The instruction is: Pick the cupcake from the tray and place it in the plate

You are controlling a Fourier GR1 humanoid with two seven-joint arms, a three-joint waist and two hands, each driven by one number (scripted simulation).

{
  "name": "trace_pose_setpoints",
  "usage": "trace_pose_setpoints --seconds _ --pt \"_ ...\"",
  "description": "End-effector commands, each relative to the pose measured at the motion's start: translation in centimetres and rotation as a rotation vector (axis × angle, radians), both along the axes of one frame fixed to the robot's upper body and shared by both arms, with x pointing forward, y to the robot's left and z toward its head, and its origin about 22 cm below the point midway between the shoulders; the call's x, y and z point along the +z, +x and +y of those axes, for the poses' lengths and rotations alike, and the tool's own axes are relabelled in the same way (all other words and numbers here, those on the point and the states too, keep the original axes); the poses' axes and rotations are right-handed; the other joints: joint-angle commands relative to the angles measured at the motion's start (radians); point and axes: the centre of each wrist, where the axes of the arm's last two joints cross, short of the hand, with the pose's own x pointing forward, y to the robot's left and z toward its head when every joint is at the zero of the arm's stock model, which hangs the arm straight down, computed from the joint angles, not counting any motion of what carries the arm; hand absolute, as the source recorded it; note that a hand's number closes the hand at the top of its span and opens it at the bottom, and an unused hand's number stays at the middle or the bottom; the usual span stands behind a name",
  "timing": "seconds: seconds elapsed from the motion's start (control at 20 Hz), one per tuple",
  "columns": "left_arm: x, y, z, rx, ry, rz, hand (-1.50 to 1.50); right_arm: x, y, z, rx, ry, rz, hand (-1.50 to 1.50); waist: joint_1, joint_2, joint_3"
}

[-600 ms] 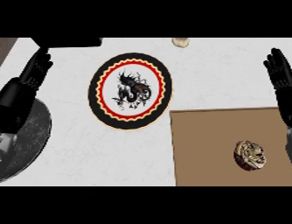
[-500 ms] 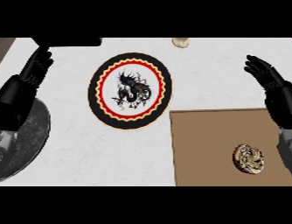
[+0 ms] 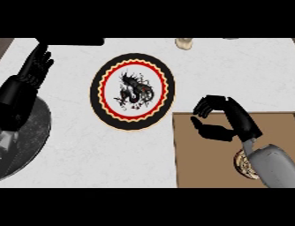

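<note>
At the far left our left hand (image 3: 36, 70) rests open over the desk (image 3: 72, 145), fingers straight and pointing away from us, holding nothing; beneath its forearm lies a dark round pan-like object (image 3: 29, 137) whose contents we cannot make out. Moving right, the plate (image 3: 132, 91), black-rimmed with a red ring and a dark dragon-like figure on its white centre, sits on the desk with nothing in it. Just beside it, at its lower right, the brown tray (image 3: 202, 163) begins. Here is the change: half a second ago our right hand (image 3: 225, 121) stood upright at the right edge, and it has since swung inward and down over the tray's far-left part, fingers now curled toward the thumb but closed on nothing. The cupcake (image 3: 243, 164) is on the tray, lower right, partly hidden behind our right forearm, apart from the hand. We judge the reach to be under way but the grasp not yet made; the hand seems to sit beyond the cupcake and needs to come back toward it.
</note>
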Motion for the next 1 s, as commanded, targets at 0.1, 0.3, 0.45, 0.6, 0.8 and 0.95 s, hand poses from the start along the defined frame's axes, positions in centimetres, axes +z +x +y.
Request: trace_pose_setpoints --seconds 0.1,0.3,0.45,0.6,0.8,0.95 --pt "-0.4 -0.5 1.3 0.031 -0.036 0.004 0.00 -3.5 -5.5 4.4 -0.234 0.264 0.068 -1.50 -0.031 -0.002 0.007" --pt "-2.8 -1.5 1.3 0.012 -0.040 0.011 0.00 -0.6 -5.6 2.4 -0.261 0.320 -0.058 -1.50 -0.018 0.002 0.007" --pt "-1.0 0.7 1.1 0.019 -0.043 0.006 0.00 3.8 -5.5 -1.2 -0.268 0.247 -0.126 -1.50 -0.026 0.003 0.007" --pt "0.0 0.6 1.5 0.014 -0.029 -0.003 0.00 7.4 -3.7 -1.8 -0.268 0.080 -0.110 -1.50 -0.017 0.003 0.006" --pt "-0.2 0.4 1.7 0.028 -0.032 -0.007 0.00 11.0 -3.9 -3.0 -0.213 -0.205 0.024 -1.50 -0.017 -0.002 0.003" --pt "0.0 0.1 0.2 -0.005 -0.032 -0.003 0.00 11.5 -3.0 -5.0 -0.186 -0.413 0.178 -1.50 -0.006 0.000 0.004"
